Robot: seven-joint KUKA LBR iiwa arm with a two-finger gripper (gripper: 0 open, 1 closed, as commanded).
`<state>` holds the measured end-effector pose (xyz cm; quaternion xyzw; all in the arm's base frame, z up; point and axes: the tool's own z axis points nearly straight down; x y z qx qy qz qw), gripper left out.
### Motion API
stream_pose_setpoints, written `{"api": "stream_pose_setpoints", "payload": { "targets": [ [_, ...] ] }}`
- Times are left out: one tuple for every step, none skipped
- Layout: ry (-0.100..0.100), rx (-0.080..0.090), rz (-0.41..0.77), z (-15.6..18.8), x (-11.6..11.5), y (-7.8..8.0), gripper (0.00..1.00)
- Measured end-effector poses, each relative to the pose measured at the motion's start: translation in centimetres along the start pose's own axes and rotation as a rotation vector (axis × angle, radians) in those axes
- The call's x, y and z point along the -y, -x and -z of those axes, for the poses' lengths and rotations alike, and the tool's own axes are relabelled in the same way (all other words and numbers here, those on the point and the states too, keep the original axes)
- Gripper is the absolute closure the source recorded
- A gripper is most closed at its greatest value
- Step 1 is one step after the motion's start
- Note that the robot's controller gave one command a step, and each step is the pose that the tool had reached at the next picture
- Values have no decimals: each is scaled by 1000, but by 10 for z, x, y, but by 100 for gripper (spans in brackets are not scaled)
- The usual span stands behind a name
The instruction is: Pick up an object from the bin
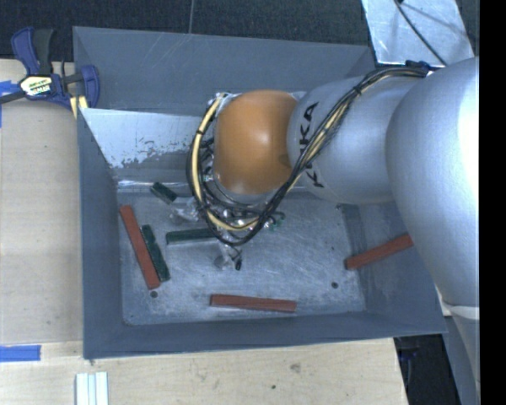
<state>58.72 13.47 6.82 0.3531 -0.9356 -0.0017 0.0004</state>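
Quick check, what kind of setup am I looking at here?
Probably a lab bin-picking test cell: a grey metal bin holding a few loose red-brown sticks and dark green sticks, with an industrial robot arm reaching in.

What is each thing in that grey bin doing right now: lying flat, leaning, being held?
gripper: down in the bin, near the middle green stick's right end.
left red-brown stick: lying flat, slanted.
left green stick: flat, alongside it.
middle green stick: flat on the floor.
back green piece: lying near the back wall.
front red-brown stick: flat, alone.
right red-brown stick: slanted, by the right wall.
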Motion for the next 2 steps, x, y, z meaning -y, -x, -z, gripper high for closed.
{"api": "stream_pose_setpoints", "payload": {
  "targets": [
    [-4,3,-7,3,4,0,100],
    [-9,11,-41,141,4,9,100]
  ]
}}
